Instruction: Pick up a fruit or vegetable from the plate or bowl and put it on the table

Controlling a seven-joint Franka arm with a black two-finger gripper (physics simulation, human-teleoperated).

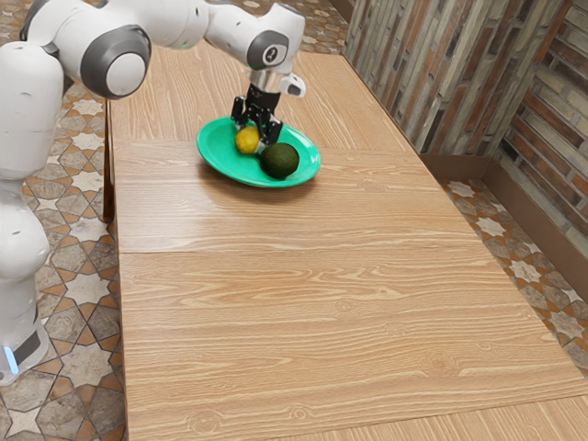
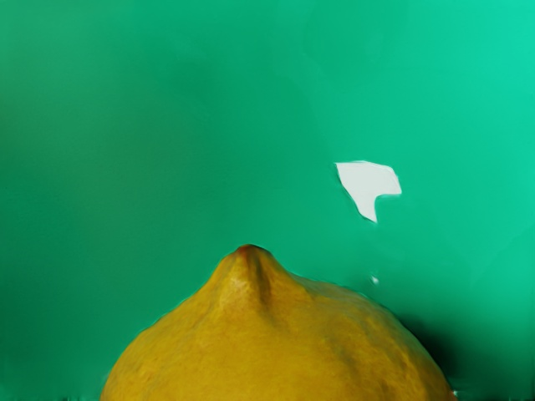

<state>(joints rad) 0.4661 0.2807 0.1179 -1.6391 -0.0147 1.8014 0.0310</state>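
The black gripper [image 1: 254, 134] is low over the green plate [image 1: 213, 158] in the exterior view, its two fingers apart at either side of the yellow lemon [image 1: 246, 141]. One fingertip reaches down between the lemon and the dark green avocado [image 1: 279, 161], which rests on the plate toward the exterior view's right. In the wrist view the lemon [image 2: 276, 342] looms large at the lower edge, its pointed tip showing, with the green plate [image 2: 209, 150] beneath. The fingers partly hide the lemon's far side.
The wooden table [image 1: 322, 294] extends from the plate toward the exterior view's bottom. A brick wall [image 1: 459, 83] stands beyond the table's edge at the exterior view's right. A white glare patch [image 2: 368, 184] lies on the plate's surface.
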